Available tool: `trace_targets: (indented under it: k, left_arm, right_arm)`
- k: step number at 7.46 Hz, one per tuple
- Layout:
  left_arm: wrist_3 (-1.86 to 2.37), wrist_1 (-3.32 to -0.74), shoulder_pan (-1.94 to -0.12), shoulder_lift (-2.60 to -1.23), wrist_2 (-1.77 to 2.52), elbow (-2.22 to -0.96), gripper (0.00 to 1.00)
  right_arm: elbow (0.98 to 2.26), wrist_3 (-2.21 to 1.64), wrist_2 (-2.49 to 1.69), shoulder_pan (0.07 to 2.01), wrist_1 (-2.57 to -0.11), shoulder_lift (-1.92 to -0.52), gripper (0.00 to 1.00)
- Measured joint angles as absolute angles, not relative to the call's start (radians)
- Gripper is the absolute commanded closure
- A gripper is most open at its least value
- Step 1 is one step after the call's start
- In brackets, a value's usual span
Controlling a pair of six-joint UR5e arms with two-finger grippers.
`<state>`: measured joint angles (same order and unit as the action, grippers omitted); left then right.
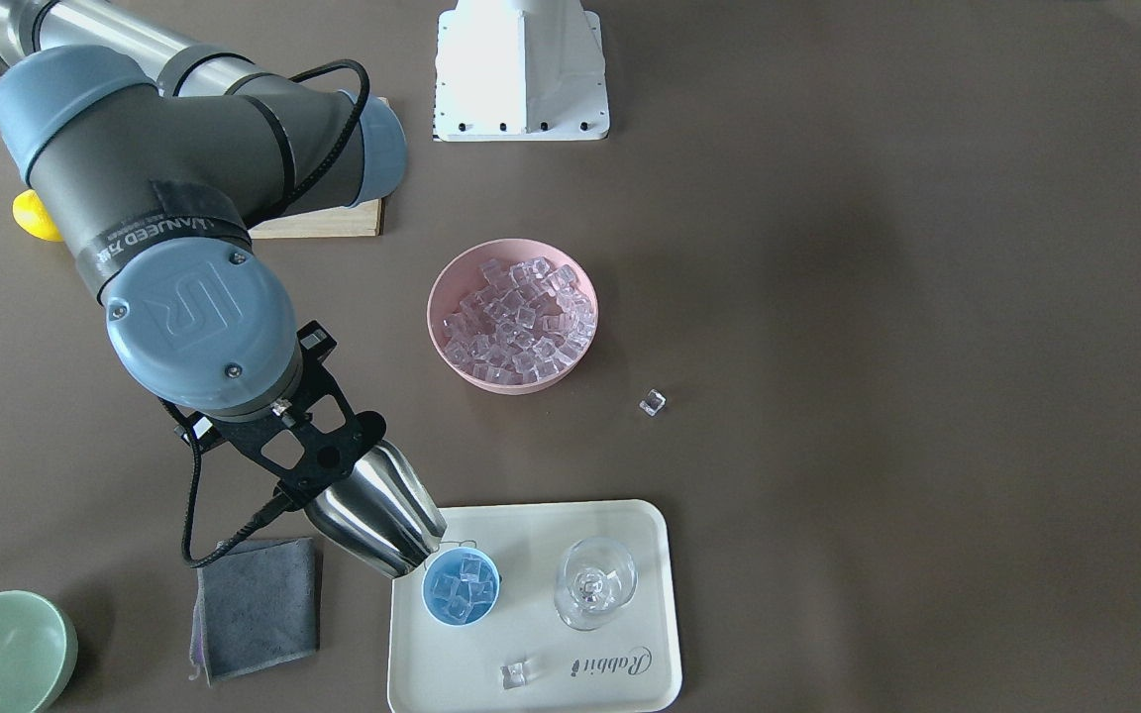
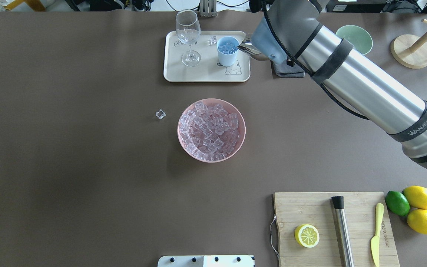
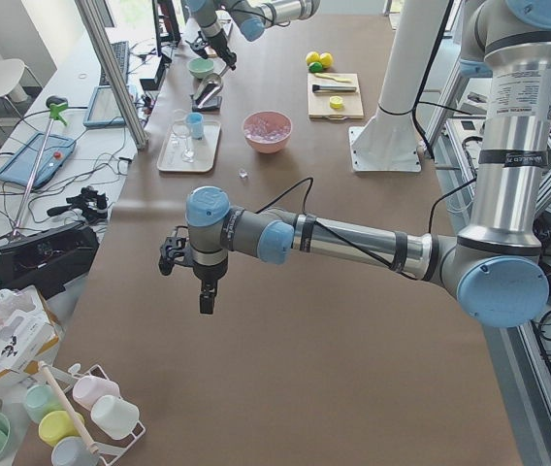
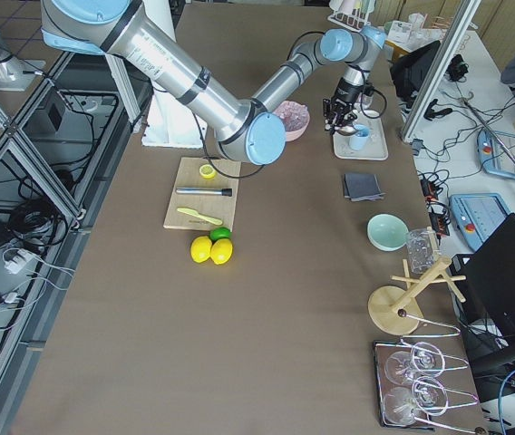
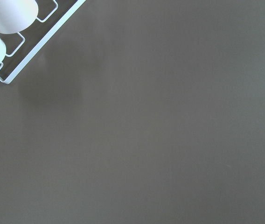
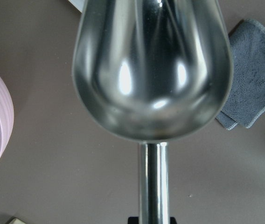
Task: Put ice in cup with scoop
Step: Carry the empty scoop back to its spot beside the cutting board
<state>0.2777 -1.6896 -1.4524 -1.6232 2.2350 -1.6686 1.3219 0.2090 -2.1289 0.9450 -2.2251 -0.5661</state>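
My right gripper (image 1: 330, 463) is shut on the rod handle of the steel scoop (image 1: 379, 512). The scoop is tilted down with its mouth at the rim of the light-blue cup (image 1: 461, 586). The cup stands on the cream tray (image 1: 630, 683) and holds several ice cubes. More ice (image 1: 519, 319) fills the pink bowl (image 1: 442, 337) at mid-table. One cube (image 1: 652, 402) lies loose on the table and one (image 1: 514, 674) on the tray. The right wrist view shows the scoop (image 6: 151, 70) close up. My left gripper (image 3: 205, 291) hangs over bare table far off; I cannot tell its state.
A clear stemmed glass (image 1: 595, 582) stands on the tray beside the cup. A grey cloth (image 1: 256, 604) and a pale green bowl (image 1: 1, 649) lie beyond the scoop. A cutting board (image 2: 310, 207) with lemon half, steel cylinder and knife sits near my right base.
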Motion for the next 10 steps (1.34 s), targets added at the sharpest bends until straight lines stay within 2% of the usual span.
trace_targets:
  k: [3,6,8,10]
  left_arm:
    - [0.278,-1.689,-1.451,-1.623,2.235,-1.669,0.02]
    - [0.278,-1.689,-1.448,-1.624,2.236,-1.670,0.02]
    - [0.278,-1.690,-1.433,-1.625,2.236,-1.670,0.02]
    - [0.278,-1.691,-1.424,-1.627,2.237,-1.672,0.02]
  right_arm:
    - [1.607,0.041,-2.169,0.965,-2.212,-0.790,1.00]
    - [1.862,-0.290,-2.218,0.995,-2.039,-1.139,1.00]
    - [1.938,-0.447,-2.234,1.012,-1.878,-1.359,1.00]
    - [1.943,-0.578,-2.237,1.022,-1.642,-1.553,1.00]
